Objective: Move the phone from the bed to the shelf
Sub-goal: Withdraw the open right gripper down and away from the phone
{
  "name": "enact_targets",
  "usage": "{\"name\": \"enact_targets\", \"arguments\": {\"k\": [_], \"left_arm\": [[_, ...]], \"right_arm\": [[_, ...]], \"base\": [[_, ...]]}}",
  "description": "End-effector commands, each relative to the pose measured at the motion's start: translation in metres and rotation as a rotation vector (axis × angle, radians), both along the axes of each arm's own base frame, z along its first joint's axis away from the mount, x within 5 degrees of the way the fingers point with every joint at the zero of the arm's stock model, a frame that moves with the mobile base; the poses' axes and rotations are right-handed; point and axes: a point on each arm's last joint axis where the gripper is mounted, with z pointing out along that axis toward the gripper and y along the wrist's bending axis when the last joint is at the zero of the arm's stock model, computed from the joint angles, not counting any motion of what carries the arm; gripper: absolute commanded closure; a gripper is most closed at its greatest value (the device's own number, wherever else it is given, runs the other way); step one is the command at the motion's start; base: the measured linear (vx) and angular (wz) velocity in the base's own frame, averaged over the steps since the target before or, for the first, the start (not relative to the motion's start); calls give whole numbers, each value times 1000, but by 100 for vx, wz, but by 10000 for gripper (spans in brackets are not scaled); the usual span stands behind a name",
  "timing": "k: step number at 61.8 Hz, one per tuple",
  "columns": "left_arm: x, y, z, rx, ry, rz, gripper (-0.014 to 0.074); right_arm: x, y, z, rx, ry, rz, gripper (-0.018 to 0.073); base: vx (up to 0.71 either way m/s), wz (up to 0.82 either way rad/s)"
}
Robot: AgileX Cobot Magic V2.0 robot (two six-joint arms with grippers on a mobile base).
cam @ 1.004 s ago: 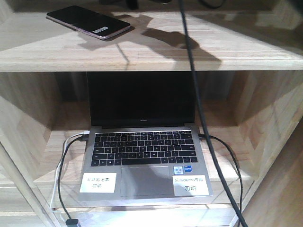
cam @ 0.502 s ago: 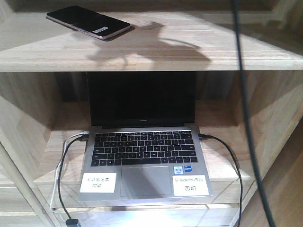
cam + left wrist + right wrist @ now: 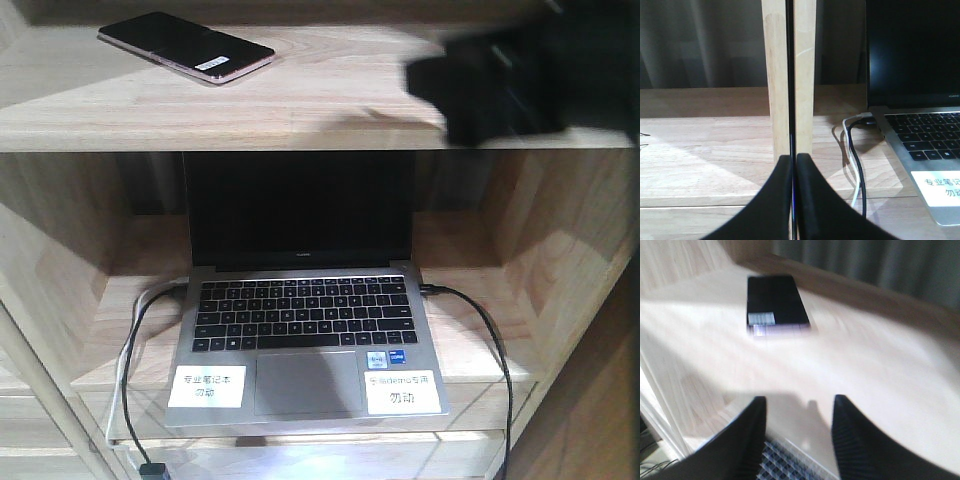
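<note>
The phone point(image 3: 186, 46), a glossy black slab with a pinkish edge and a white sticker, lies flat on the upper plank of the pale wood shelf point(image 3: 330, 110), at its left. In the right wrist view the phone point(image 3: 776, 305) rests well beyond my right gripper point(image 3: 799, 405), which is open with nothing between its fingers. A strip of the laptop's keyboard shows beyond those fingers. My right arm point(image 3: 520, 80) is a dark blur at the upper right of the front view. My left gripper point(image 3: 792, 159) is shut and empty, facing a vertical shelf divider point(image 3: 804, 75).
A grey laptop point(image 3: 300, 330) with a black screen stands open in the lower cubby, also seen as the laptop point(image 3: 920, 75) in the left wrist view. Black and white cables point(image 3: 130, 360) run from its sides; the cables point(image 3: 857, 165) hang over the plank's front edge.
The hanging black cable swung to the right and left the view. My right arm has come into sight at the upper right. The phone has stayed where it lies.
</note>
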Motion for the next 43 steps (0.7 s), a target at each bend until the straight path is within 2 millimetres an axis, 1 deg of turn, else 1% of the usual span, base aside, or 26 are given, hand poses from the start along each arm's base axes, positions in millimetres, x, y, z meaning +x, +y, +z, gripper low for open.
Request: {"name": "enact_targets", "arguments": {"k": [1, 7, 11, 23, 34, 43], "left_arm": [[1, 1, 6, -12, -76, 9, 596], [1, 1, 6, -12, -76, 9, 596], [1, 1, 6, -12, -76, 9, 596], [1, 1, 6, -12, -76, 9, 596], [1, 1, 6, -12, -76, 9, 596], [1, 1, 6, -12, -76, 9, 596]], "right_arm": [[-22, -16, 9, 67, -119, -52, 333], [-40, -25, -3, 70, -130, -60, 389], [-52, -31, -8, 78, -151, -66, 426], [-86, -46, -26, 92, -179, -68, 571], [-112, -58, -43, 104, -205, -65, 569], [-125, -64, -58, 107, -211, -65, 568]], "base": [[0, 0], [0, 0], [0, 0], [0, 0], [0, 0], [0, 0]]}}
